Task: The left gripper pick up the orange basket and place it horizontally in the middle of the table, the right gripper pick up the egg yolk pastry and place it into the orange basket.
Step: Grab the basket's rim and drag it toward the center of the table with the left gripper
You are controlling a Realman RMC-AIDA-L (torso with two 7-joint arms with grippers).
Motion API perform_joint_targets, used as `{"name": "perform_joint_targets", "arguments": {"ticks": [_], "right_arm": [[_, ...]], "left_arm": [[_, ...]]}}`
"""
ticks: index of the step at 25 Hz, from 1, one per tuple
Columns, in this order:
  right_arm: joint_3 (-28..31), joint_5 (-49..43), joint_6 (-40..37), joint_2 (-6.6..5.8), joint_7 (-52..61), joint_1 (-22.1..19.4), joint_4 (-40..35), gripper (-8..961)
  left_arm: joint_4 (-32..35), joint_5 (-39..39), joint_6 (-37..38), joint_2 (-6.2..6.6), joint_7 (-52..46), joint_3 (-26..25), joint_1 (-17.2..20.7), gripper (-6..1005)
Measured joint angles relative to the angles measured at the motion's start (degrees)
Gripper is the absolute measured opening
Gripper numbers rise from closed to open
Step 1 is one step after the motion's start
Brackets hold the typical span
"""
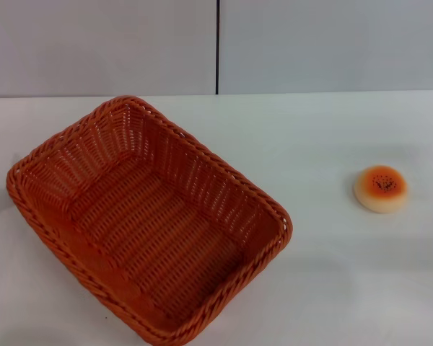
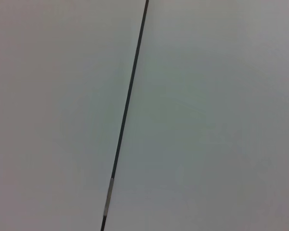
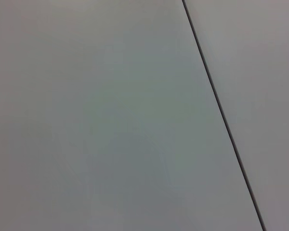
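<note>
The orange basket (image 1: 148, 216) lies on the white table (image 1: 325, 274) at the left, turned at a slant, with its long axis running from back left to front right. It is empty. The egg yolk pastry (image 1: 381, 188) sits alone on the table at the right, glazed top up, well apart from the basket. Neither gripper shows in the head view. Both wrist views hold only a grey wall with a dark seam.
A grey wall (image 1: 101, 43) with a vertical dark seam (image 1: 217, 47) backs the table. The same seam crosses the left wrist view (image 2: 127, 106) and the right wrist view (image 3: 221, 110). Bare tabletop lies between basket and pastry.
</note>
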Motion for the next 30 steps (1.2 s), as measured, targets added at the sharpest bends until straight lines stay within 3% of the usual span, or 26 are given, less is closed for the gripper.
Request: {"name": "perform_joint_targets", "arguments": {"ticks": [12, 16, 19, 22, 26, 28, 30], "right_arm": [[0.1, 0.0, 1.5, 0.1, 0.1, 0.2, 0.1, 582], [0.1, 0.0, 1.3, 0.1, 0.3, -0.1, 0.1, 582], [0.0, 0.0, 1.2, 0.1, 1.6, -0.3, 0.0, 582], [0.4, 0.0, 1.2, 0.12, 2.2, -0.9, 0.0, 582], [0.5, 0.0, 1.2, 0.17, 2.2, -1.2, 0.1, 582], [0.5, 0.0, 1.1, 0.18, 2.2, -1.4, 0.2, 582], [0.5, 0.1, 1.0, 0.19, 2.2, -1.6, 0.2, 582]], "left_arm": [[0.6, 0.0, 0.1, 0.26, -0.4, 0.3, 0.0, 817], [5.6, 0.8, -0.2, 0.5, -6.3, 3.9, -0.9, 818], [5.6, 0.8, -0.2, 0.5, -6.3, 3.9, -0.9, 818], [22.6, 2.9, -5.4, 0.52, -31.0, 13.5, -1.9, 815], [34.9, 5.8, -8.7, 0.58, -43.9, 20.5, -1.9, 813], [45.1, 10.9, -9.8, 0.84, -53.2, 23.9, -1.9, 813], [50.3, 14.4, -9.7, 1.0, -58.0, 25.0, -2.2, 813]]}}
